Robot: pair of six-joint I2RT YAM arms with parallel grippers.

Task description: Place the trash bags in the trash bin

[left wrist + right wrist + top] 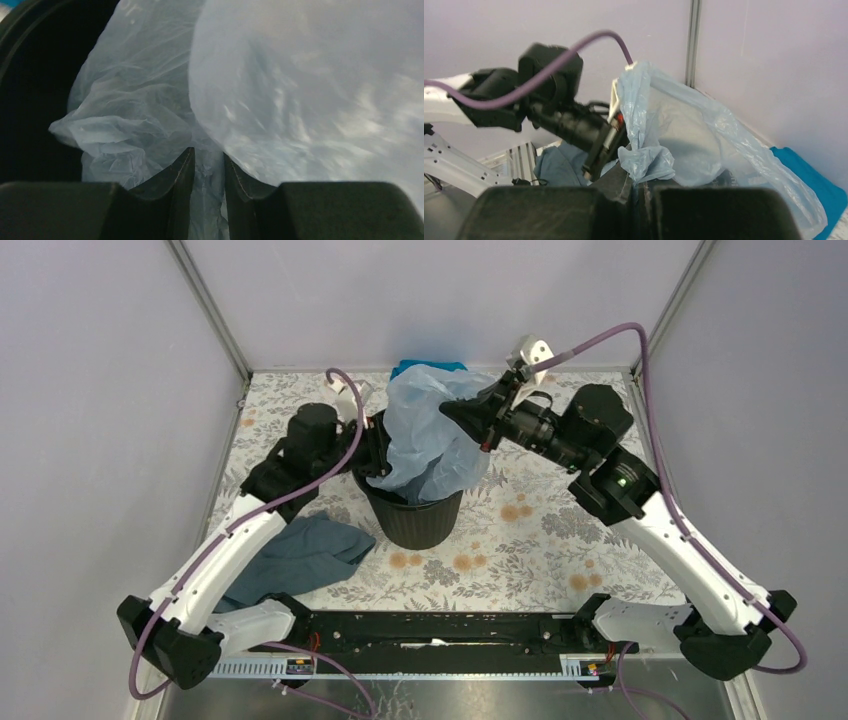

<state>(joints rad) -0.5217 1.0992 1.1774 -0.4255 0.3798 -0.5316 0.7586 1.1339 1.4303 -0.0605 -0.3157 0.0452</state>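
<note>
Right pincer (636,180) clamped on bag (425,430), holding it up at upper centre of overhead frame; bag's lower end sits inside bin (420,520). Left pincer (207,154): jaws narrow, film between them, grip unclear.

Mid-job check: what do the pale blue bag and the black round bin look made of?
The pale blue-grey translucent bag looks like thin plastic film: light passes through it, fine wrinkles, soft sheen. The black round bin looks like rigid moulded plastic, fairly matte: its ribbed tapering wall holds its shape.
</note>
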